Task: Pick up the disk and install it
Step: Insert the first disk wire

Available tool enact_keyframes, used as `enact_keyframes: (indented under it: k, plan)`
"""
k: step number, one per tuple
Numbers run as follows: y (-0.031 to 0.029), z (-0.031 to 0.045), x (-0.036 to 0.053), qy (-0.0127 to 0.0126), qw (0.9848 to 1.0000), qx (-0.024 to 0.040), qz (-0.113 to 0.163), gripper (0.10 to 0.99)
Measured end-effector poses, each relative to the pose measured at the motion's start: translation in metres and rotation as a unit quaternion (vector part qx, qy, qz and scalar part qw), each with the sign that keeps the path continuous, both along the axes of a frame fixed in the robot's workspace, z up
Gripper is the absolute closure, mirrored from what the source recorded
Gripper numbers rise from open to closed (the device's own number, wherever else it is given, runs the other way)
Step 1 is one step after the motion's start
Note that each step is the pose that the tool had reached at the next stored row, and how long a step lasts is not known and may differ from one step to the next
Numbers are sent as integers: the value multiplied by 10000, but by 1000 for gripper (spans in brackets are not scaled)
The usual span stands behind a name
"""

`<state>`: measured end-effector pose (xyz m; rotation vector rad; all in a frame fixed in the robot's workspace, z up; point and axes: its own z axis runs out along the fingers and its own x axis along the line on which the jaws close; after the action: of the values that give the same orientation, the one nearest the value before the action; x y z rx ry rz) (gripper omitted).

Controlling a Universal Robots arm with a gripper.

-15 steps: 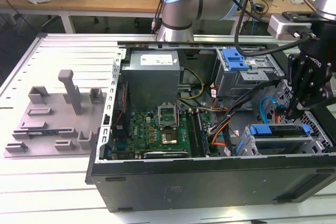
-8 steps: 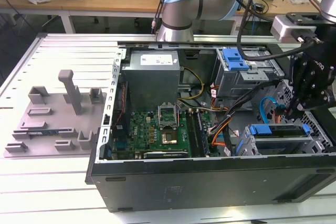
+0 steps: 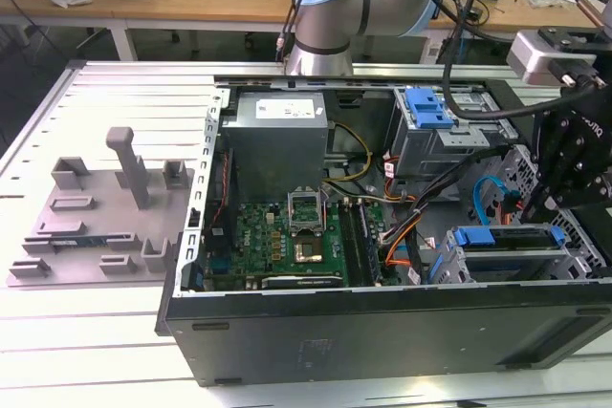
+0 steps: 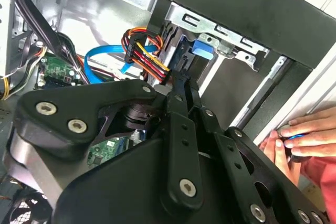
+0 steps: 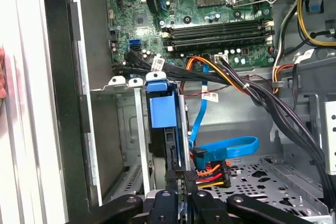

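The gripper (image 5: 180,196) is close to the edge of the disk (image 5: 163,109) seated in the drive cage (image 5: 135,129), near white cable tags (image 5: 210,96) with illegible print.

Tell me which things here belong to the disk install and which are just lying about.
Job: disk, drive cage holding it, pincer close to it.
Lying about: grey fixture tray, power supply, motherboard, a person's hand by the case.
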<state>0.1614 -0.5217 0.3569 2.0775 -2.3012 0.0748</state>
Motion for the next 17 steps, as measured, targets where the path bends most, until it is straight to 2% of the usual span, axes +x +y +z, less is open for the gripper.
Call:
enact_keyframes:
  k: [3,8,17]
  plan:
    - [-1,-1,19,0,10000,31,40,922]
    - [-8,-1,28,0,9999,33,165,922]
    - [-29,0,26,0,9998,33,176,922]
